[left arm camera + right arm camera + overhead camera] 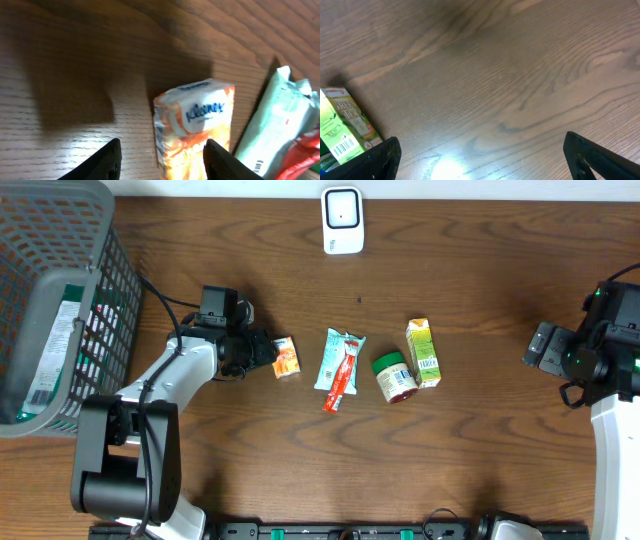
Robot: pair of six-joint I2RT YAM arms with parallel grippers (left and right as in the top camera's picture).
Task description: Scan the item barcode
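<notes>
I have the left gripper (162,162) down over the Kleenex tissue pack (195,122). The pack lies on the wooden table (470,270) at the left end of the row of goods, just beside a pale green packet (272,125). The jaws are spread but do not straddle the pack: bare wood shows between one finger and the wrapper, while the other finger sits over the pack itself, inside its far edge, and I cannot tell whether it touches. Nothing is pinched yet. The right gripper (480,155) hangs wide apart over bare wood near a green tea carton (342,125), holding nothing. To do this pick well, I would centre the jaws on the pack before closing, so it does not slew toward the packet. I would also squeeze gently, since a soft tissue pack will likely crumple and a creased wrapper may read badly. I see no barcode on the face that shows, so I judge it is underneath or on a side. Once the pack is lifted, I expect to turn it until the code faces the white scanner (341,220) at the far edge of the table, well apart from here.
</notes>
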